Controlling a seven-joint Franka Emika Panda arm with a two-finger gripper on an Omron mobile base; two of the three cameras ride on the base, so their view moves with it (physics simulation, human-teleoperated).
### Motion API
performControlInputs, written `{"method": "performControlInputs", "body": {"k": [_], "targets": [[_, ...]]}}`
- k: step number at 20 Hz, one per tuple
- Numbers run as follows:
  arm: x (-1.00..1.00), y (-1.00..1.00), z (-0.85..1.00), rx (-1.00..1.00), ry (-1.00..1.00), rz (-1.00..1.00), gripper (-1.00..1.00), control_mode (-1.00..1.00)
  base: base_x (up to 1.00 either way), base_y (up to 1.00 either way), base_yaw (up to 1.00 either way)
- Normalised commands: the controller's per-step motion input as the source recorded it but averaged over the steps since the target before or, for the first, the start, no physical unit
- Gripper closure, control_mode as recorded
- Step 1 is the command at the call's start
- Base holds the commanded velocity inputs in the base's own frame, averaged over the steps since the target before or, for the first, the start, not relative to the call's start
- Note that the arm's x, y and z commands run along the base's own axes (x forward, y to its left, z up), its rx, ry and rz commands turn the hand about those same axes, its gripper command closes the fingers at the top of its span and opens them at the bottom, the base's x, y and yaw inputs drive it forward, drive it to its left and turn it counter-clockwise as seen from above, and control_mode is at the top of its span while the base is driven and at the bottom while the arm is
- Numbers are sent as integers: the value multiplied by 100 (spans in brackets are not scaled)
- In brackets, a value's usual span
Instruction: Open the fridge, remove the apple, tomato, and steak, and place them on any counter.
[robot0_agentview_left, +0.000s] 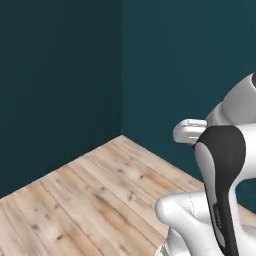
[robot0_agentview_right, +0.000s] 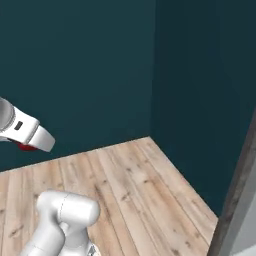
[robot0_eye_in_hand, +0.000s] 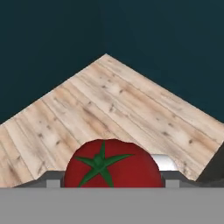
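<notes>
Pincer (robot0_eye_in_hand: 109, 183) clamped on tomato (robot0_eye_in_hand: 112, 164) — red, green star top, filling low centre of hand view. Held in air above wooden floor (robot0_agentview_left: 100, 200), facing corner of dark teal walls (robot0_agentview_right: 100, 65) — red sliver under hand in right base view.

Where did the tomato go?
The tomato sits low in the hand view, held in the end effector above the wooden floor. In the right base view it peeks red at far left.

No readable text or labels anywhere.
</notes>
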Motion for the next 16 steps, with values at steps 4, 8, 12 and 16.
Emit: {"method": "performControlInputs", "body": {"k": [4,8,12,16], "targets": [[0,0,0,0,0,0,100,100,0,5,100],[0,0,0,0,0,0,100,100,-6,16,100],[0,0,0,0,0,0,100,100,-12,19,100],[0,0,0,0,0,0,100,100,-11,19,100]]}}
